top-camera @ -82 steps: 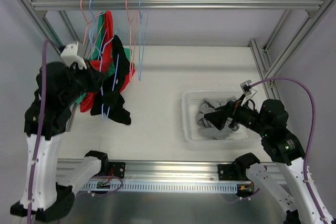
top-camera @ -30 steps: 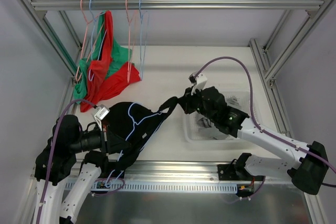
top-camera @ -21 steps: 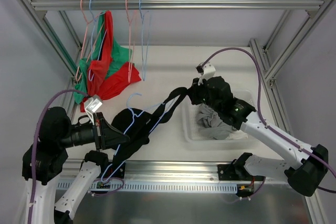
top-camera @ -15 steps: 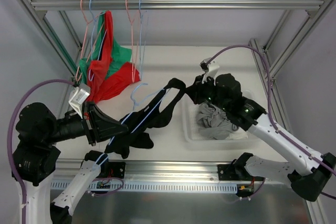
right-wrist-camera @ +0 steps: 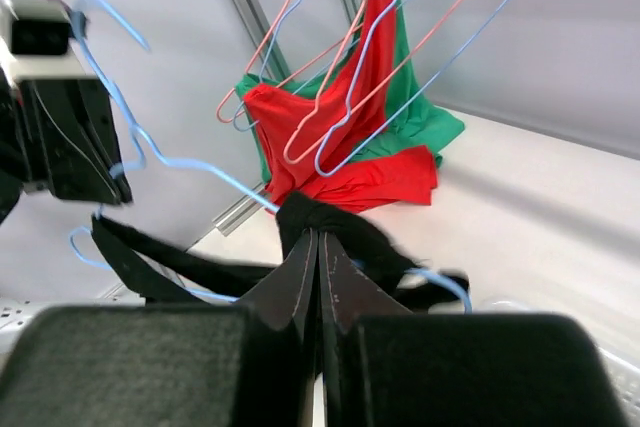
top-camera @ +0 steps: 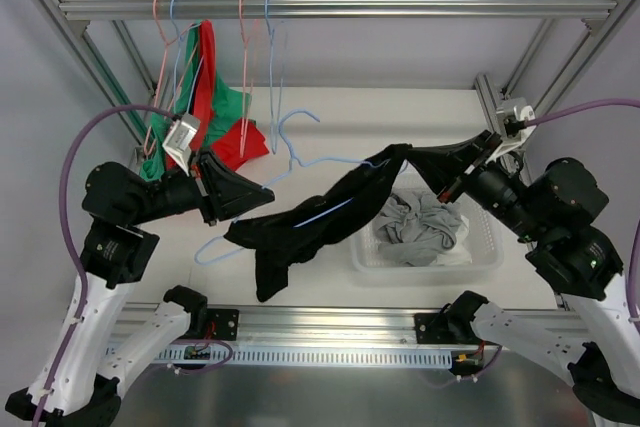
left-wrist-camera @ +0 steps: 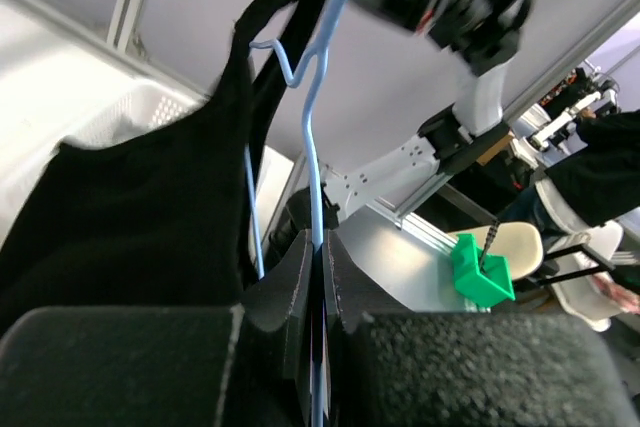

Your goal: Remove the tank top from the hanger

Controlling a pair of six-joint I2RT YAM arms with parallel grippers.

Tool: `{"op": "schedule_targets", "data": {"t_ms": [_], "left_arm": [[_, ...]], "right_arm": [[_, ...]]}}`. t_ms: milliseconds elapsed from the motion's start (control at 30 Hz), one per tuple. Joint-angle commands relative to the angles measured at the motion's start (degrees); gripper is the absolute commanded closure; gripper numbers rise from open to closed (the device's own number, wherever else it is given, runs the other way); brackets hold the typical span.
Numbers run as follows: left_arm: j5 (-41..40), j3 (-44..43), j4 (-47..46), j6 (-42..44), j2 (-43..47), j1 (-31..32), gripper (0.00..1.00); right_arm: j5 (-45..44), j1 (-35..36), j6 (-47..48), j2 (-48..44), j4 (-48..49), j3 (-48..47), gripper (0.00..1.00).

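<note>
A black tank top [top-camera: 300,232] hangs stretched in the air between my two grippers, still threaded on a light blue wire hanger [top-camera: 335,161]. My left gripper [top-camera: 266,197] is shut on the hanger's wire [left-wrist-camera: 318,127], which runs up out of the jaws [left-wrist-camera: 320,239] beside the black cloth [left-wrist-camera: 130,217]. My right gripper [top-camera: 412,155] is shut on a bunched strap of the tank top [right-wrist-camera: 340,219], right at its fingertips [right-wrist-camera: 318,235]. The hanger's blue wire [right-wrist-camera: 190,169] sticks out of the cloth to the left, its hook free in the air.
A white basket [top-camera: 490,247] holding grey clothes [top-camera: 420,222] sits under the right arm. Red and green garments [top-camera: 215,122] hang on pink and blue hangers from the metal rail [top-camera: 400,9] at the back left. Frame posts stand on both sides.
Both grippers rose and pulled apart, the right one swinging back to the right above the basket. The tank top went from hanging loosely to stretched in the air.
</note>
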State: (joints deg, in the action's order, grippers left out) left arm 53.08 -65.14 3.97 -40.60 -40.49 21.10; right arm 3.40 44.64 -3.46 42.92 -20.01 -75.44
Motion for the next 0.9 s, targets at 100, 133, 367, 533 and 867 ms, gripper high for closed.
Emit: {"op": "schedule_targets", "data": {"t_ms": [100,133,367,533,867], "left_arm": [[-2.96,11.52,1.37,-1.07,14.52,0.69,1.00],[-4.55,12.31,3.48,-0.63,16.65,0.69,1.00],[-13.18,12.24,16.51,0.52,27.30,0.52,1.00],[-12.03,10.04,19.14,0.26,28.09,0.61,1.00],[-29.18,1.52,5.85,5.54,26.87,-1.15,1.00]], "right_arm": [[-7.94,-0.43,3.02,7.43,-5.21,-3.93,1.00],[-9.19,-0.43,3.02,7.97,-5.48,-3.75,1.00],[-14.65,-0.70,2.94,13.94,-4.34,-0.59,1.00],[-13.60,-1.14,3.02,18.95,-3.37,-1.99,1.00],[10.39,-1.31,-1.98,22.29,6.83,-6.79,1.00]]}}
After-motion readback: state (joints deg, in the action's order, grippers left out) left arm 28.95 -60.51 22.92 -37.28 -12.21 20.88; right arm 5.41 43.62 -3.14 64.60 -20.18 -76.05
